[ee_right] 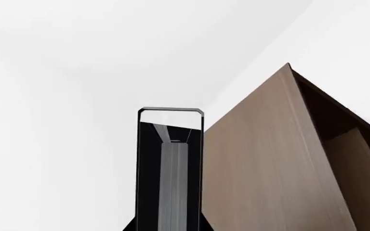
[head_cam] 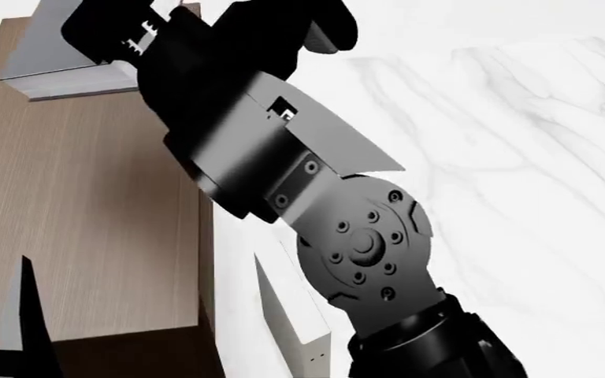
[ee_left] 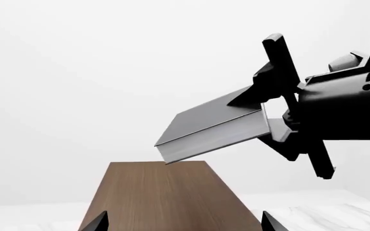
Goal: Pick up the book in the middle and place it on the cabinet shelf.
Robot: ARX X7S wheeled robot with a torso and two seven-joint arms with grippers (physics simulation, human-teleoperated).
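the right gripper (ee_left: 271, 98) jaws clamp the book (ee_left: 214, 126) by one edge, tilted above the shelf (ee_left: 165, 197); released now, it could land corner-first and slide off; left jaws unclear.

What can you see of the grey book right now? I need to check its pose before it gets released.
The book is a thick hardcover with plain dark grey covers and a white page block. It is closed and tilted, its free corner dipping toward the cabinet shelf. The right gripper clamps its far end. In the left wrist view it looks to hang just above the wood-grain top; contact cannot be told. The head view shows it over the shelf's far end.
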